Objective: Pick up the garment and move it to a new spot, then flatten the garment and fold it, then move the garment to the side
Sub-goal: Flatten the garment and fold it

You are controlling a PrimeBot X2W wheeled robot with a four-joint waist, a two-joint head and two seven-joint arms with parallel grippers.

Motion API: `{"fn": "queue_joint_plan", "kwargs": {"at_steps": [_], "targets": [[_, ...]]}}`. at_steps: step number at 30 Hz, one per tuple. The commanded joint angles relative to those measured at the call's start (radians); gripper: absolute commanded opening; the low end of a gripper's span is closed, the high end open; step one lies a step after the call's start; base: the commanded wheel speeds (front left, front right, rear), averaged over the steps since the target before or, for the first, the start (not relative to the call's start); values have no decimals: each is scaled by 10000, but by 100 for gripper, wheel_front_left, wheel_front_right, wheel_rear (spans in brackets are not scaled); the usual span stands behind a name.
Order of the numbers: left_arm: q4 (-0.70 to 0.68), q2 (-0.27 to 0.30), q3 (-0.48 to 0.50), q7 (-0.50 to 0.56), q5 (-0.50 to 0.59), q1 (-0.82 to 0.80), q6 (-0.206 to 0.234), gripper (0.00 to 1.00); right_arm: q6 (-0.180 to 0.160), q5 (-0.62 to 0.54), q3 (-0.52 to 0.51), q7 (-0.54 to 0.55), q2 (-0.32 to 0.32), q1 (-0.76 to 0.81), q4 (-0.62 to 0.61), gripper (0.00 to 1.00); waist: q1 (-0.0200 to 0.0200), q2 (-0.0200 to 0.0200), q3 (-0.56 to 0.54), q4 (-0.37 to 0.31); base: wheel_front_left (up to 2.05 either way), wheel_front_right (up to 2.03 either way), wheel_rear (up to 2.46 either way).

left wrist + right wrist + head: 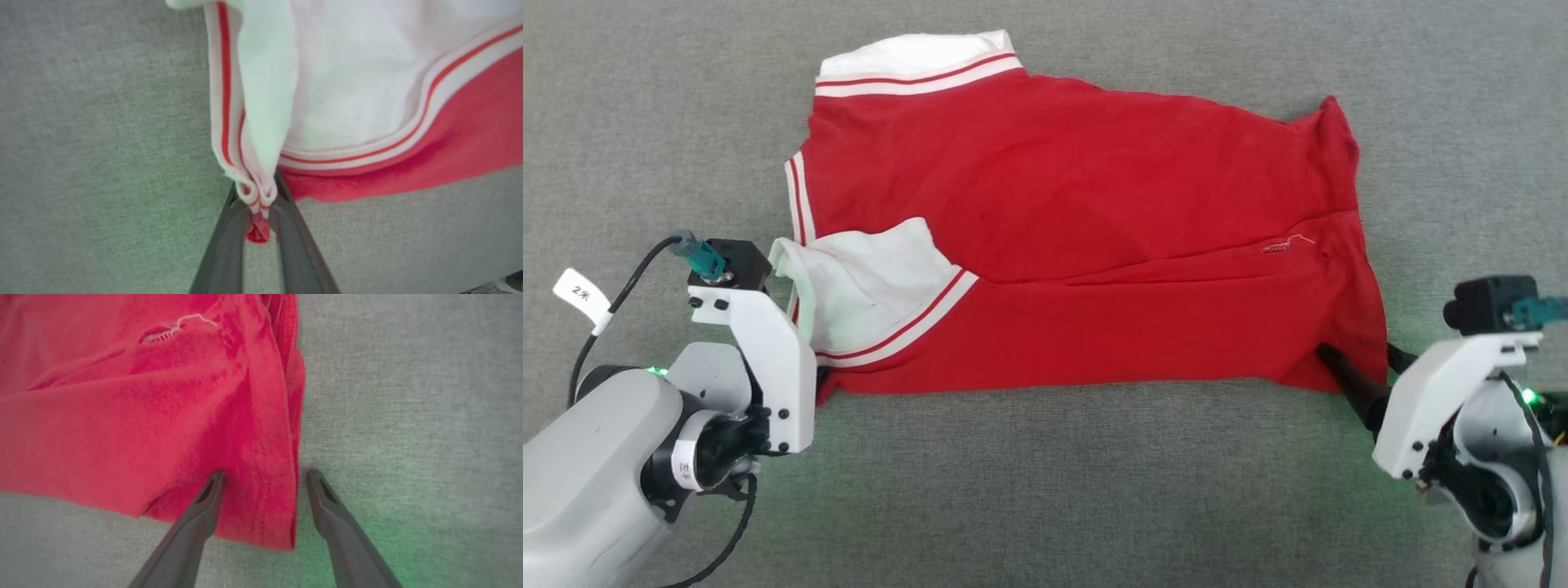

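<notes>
The garment (pixel 1094 245) lies spread on the grey tabletop (pixel 1045 490). Its long axis runs from the robot's left to its right, with the white sleeves at the left end and the red hem at the right. Each arm sits at the near corner on its own side. The left pincer (pixel 257 198) is clenched on a bunched fold of striped trim. The right pincer (pixel 266 473) is released, its fingers spread astride the hem corner, one tip on red cloth and the other on bare tabletop just beside the edge. It likely needs to close there so that both arms can lift the near edge together.
</notes>
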Motion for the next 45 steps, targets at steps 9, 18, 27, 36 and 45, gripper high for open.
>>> {"fn": "queue_joint_plan", "kwargs": {"at_steps": [9,18,27,36,45], "targets": [[383,-55,-180,-54,73,143,-49,0,1,335,642,1796,-425,-454,968,0,0,-1,5,232,0,0,0],[-846,845,182,207,-133,413,505,0,0,1013,301,3132,-1116,96,-816,0,0,-1,-169,377,0,0,0],[-2763,1894,295,516,-365,1295,1606,0,-2,1154,-434,4602,-1327,1455,-2546,0,0,-1,-284,498,0,0,0],[-3234,1950,64,454,-681,2347,2140,0,-2,974,-870,5414,-654,2569,-3225,0,0,-1,-190,464,0,0,0],[-2254,1521,78,265,-628,1894,1496,100,-2,757,-201,4150,-452,2120,-2299,100,0,-1,-149,267,0,0,0]]}}
